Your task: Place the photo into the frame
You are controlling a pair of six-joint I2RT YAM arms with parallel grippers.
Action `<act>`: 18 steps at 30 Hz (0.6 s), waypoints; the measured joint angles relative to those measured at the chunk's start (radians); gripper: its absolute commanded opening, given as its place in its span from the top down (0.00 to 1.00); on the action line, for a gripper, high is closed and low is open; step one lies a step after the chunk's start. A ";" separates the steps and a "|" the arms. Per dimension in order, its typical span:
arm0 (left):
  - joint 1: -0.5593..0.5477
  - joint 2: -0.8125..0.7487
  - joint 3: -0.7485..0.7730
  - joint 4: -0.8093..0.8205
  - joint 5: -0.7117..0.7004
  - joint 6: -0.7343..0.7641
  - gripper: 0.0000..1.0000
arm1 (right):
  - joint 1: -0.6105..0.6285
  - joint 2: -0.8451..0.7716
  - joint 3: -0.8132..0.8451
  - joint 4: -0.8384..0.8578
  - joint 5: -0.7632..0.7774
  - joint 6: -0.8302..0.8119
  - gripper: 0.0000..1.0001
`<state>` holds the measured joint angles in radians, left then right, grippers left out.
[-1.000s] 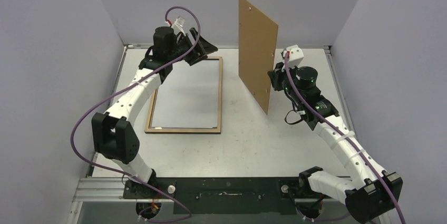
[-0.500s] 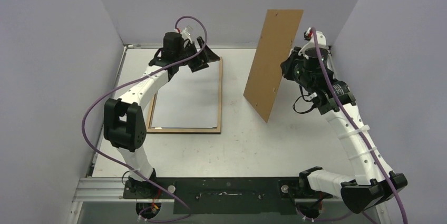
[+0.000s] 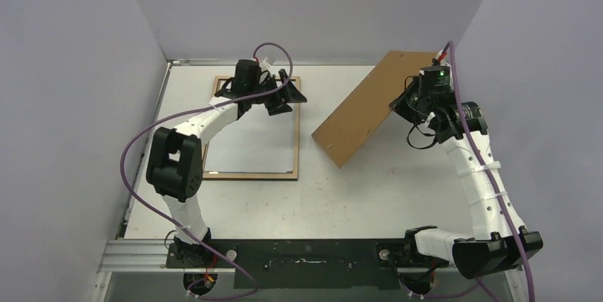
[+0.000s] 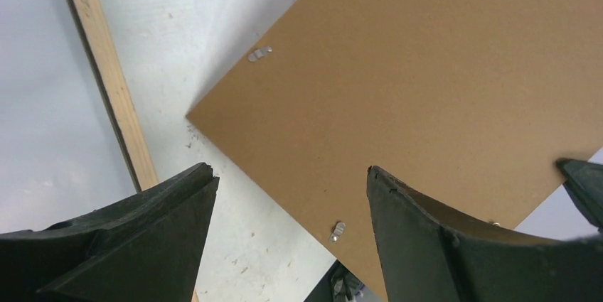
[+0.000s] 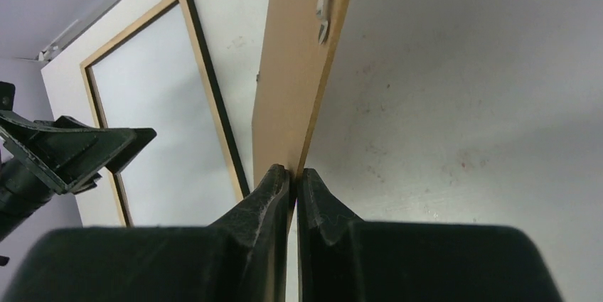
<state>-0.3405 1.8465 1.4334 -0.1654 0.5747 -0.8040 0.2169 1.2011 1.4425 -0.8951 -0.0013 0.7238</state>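
The frame lies flat on the table, left of centre, light wood rim up; a pale grey-white panel fills it, and I cannot tell whether that is the photo. The left gripper hangs over the frame's far right corner, jaws wide and empty; the right gripper pinches the edge of a brown board, held tilted to the right of the frame.

arms: white links, black joints | cables: purple | jaws: black, wedge-shaped

frame: light-brown wood rim | backing board: plain brown | table: white | walls: pale lilac-grey
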 measured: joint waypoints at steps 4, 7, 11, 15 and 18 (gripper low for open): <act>-0.051 0.000 -0.057 0.027 0.000 0.008 0.25 | -0.035 0.037 0.000 -0.055 -0.047 0.057 1.00; -0.085 -0.001 -0.101 0.046 -0.003 0.029 0.25 | -0.051 0.066 -0.002 -0.086 -0.087 0.087 1.00; -0.124 -0.001 -0.127 0.049 -0.010 0.074 0.23 | -0.076 0.083 -0.019 -0.110 -0.120 0.111 1.00; -0.168 -0.034 -0.128 0.048 -0.045 0.164 0.20 | -0.109 0.085 -0.058 -0.113 -0.129 0.151 1.00; -0.208 -0.104 -0.128 0.050 -0.081 0.247 0.21 | -0.129 0.086 -0.082 -0.120 -0.126 0.187 1.00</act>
<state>-0.5480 1.7424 1.3056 -0.1154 0.4934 -0.5571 0.0879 1.2869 1.3602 -1.0153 -0.1272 0.9104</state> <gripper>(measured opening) 0.798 0.067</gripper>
